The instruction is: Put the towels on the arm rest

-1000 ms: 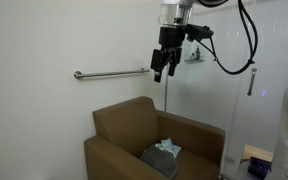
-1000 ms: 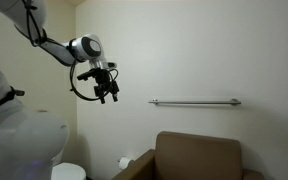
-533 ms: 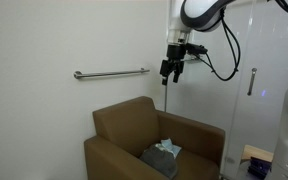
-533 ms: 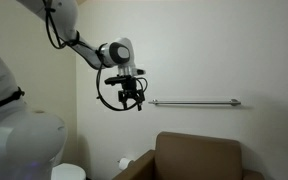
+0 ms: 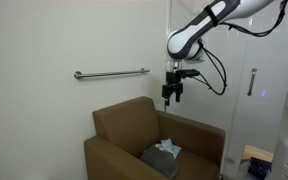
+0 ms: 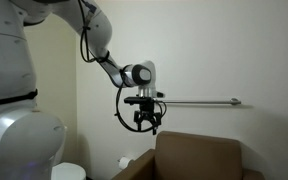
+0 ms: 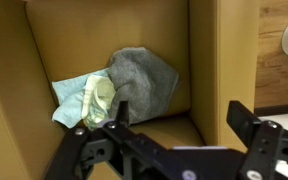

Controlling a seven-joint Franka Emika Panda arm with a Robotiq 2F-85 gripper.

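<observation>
A brown armchair (image 5: 119, 128) stands against a plain cream wall (image 5: 44, 40) beneath a horizontal metal grab bar (image 5: 112, 73), with a pale panel bearing a vertical handle (image 5: 251, 80) to the right and wood-look floor (image 7: 274, 90) beside it.

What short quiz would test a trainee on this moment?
1. True or false: the gripper is holding a towel.
2. Where do the towels lie? A) on an armrest B) on the armchair seat C) on the floor
3. How many towels show in the wrist view?
Key: 1 false, its jaws are open and empty; 2 B; 3 three, a grey towel, a light blue towel and a pale green towel.
</observation>
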